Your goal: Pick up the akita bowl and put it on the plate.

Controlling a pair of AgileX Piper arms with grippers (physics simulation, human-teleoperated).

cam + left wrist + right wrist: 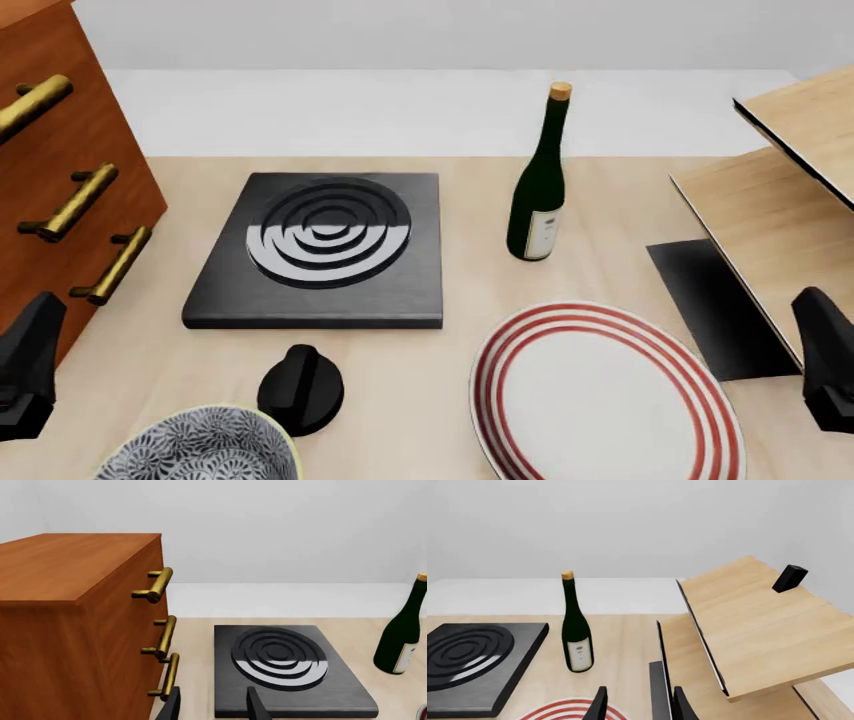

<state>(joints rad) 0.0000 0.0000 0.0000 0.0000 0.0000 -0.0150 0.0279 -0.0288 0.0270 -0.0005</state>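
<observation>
**Navy-patterned bowl at near edge, plate bare, both arms idle**

Navy-and-white akita bowl [200, 448] sits on the pale wood worktop [400, 400] at the near edge of the front view, partly cut off by the frame, pale yellow rim showing. Landmark: the black stove [320, 250] with concentric rings. Bowl lies nearer the camera than the stove, off its near left corner. A small black knob-like object [300, 388] stands between stove and bowl, just beside the bowl's rim; contact cannot be told.

Plate [603, 395], white with red rings, lies near-right of the stove, well apart from the bowl, nothing on it. Green wine bottle [541, 180] stands upright just right of the stove, beyond the plate. Wooden cabinet [60, 180] with brass handles stands left of the stove. Tilted wooden rack [774, 210] is far right of it.

Left tool [212, 707]: fingers apart, nothing between them, pointed toward the stove's near edge. Right tool [639, 705]: fingers apart, empty, off to the right of the plate. Neither touches the bowl.
</observation>
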